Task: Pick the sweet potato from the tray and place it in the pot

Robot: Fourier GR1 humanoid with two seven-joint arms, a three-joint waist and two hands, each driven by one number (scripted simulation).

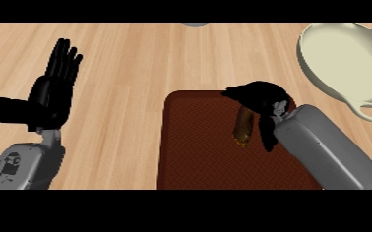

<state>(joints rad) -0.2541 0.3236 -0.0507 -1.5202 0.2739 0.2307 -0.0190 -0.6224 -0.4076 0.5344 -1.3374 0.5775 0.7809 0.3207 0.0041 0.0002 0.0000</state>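
Grasp step done or not, cannot tell: right hand [259, 97] at tray [203, 162] far right corner, over upper end of sweet potato [243, 128]. Sweet potato at tray, not in pot [314, 73]; lifted or not, cannot tell. Pot at tabletop far right corner. Closing the grasp, if not done, carry and release remain. Left hand [52, 91] rests open near tabletop left edge.

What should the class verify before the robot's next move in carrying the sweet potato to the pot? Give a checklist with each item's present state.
1. The right hand is curled round the brown, elongated sweet potato: cannot tell, the hand is over its upper end.
2. The sweet potato is lifted off the dark red woven tray: cannot tell.
3. The cream round pot has its mouth uncovered: ok.
4. The pot is wholly in view: not ok, the right edge cuts it off.
5. The left hand is open, resting at the left, apart from the tray: ok.
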